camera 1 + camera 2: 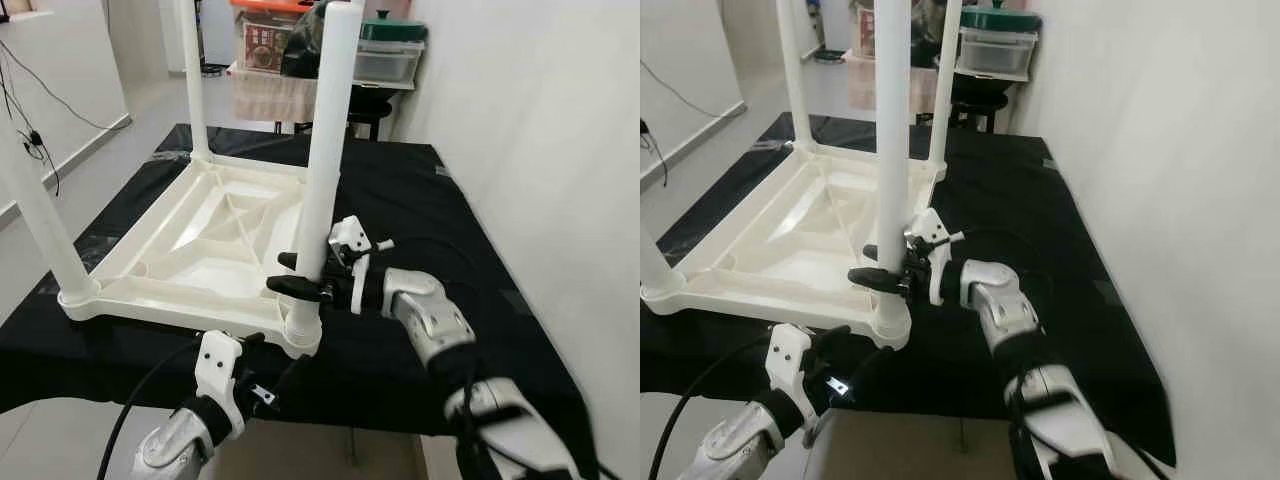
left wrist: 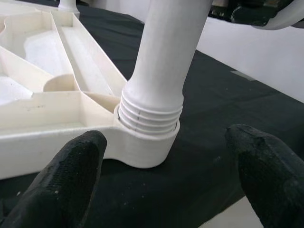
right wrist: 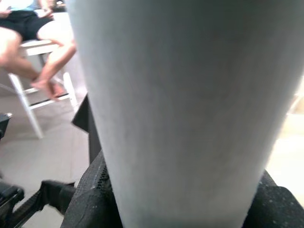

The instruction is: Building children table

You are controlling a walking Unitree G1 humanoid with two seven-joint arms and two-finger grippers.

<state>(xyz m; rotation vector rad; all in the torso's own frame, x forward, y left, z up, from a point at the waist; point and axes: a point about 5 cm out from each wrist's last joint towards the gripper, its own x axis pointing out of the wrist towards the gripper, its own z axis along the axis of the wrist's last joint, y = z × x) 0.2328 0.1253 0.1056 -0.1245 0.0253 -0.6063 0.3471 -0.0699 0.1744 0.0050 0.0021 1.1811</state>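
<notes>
A white plastic children's table [image 1: 200, 240] lies upside down on a black-covered surface [image 1: 400, 200], its legs pointing up. My right gripper [image 1: 297, 275] is shut on the near right leg [image 1: 325, 150] just above its corner socket [image 2: 142, 147]. That leg [image 3: 185, 104] looms close in the right wrist view, with a black finger [image 3: 90, 199] against it. Several thread turns [image 2: 149, 116] show above the socket. My left gripper [image 2: 168, 156] is open, low at the front edge, its fingertips either side of the socket without touching it.
Other legs stand at the near left [image 1: 40, 215] and far left [image 1: 193, 75] corners. Storage boxes [image 1: 390, 50] sit behind the surface, a white wall [image 1: 540, 150] runs along the right, and cables [image 1: 30, 130] hang left. A person [image 3: 33, 28] sits on a white chair.
</notes>
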